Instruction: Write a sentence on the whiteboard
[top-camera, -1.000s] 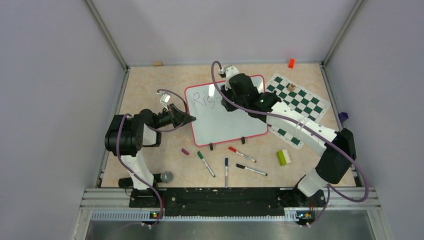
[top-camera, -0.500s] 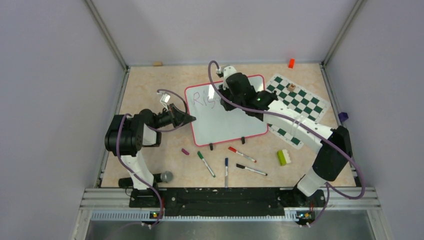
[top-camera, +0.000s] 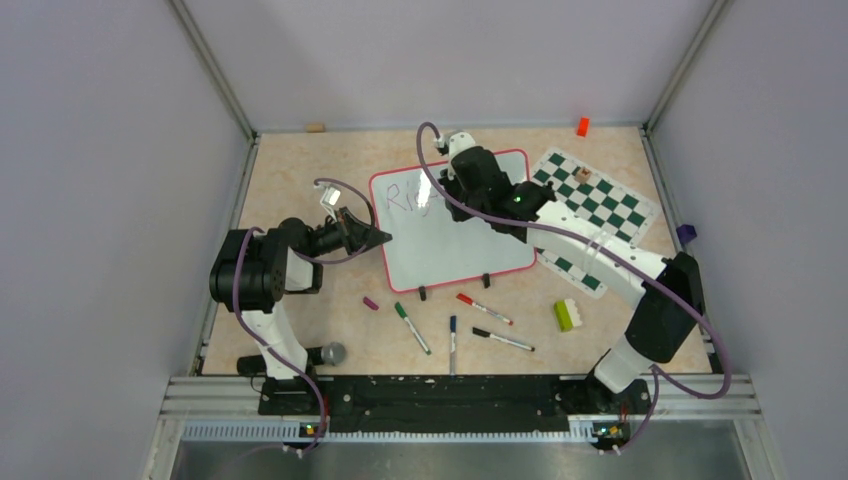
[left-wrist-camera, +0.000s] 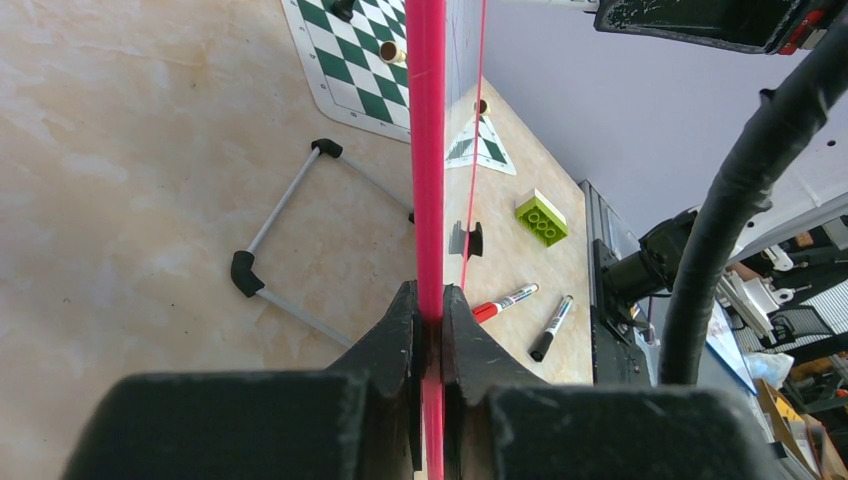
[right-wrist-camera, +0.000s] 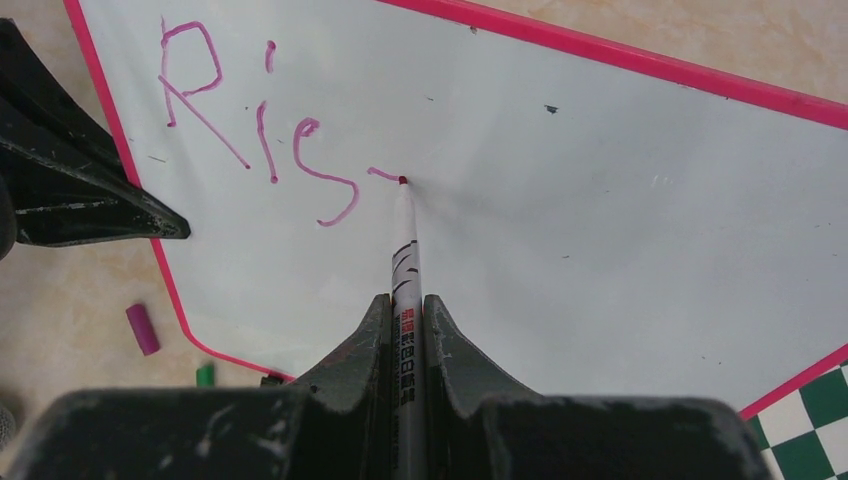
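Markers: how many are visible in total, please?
5. Four lie on the table in front of the whiteboard: green marker, red marker, blue marker, black marker. The fifth marker is held in the right gripper, tip on the whiteboard.

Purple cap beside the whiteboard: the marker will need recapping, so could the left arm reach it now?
Likely not: the left gripper is shut on the whiteboard rim, though the purple cap lies unobstructed nearby.
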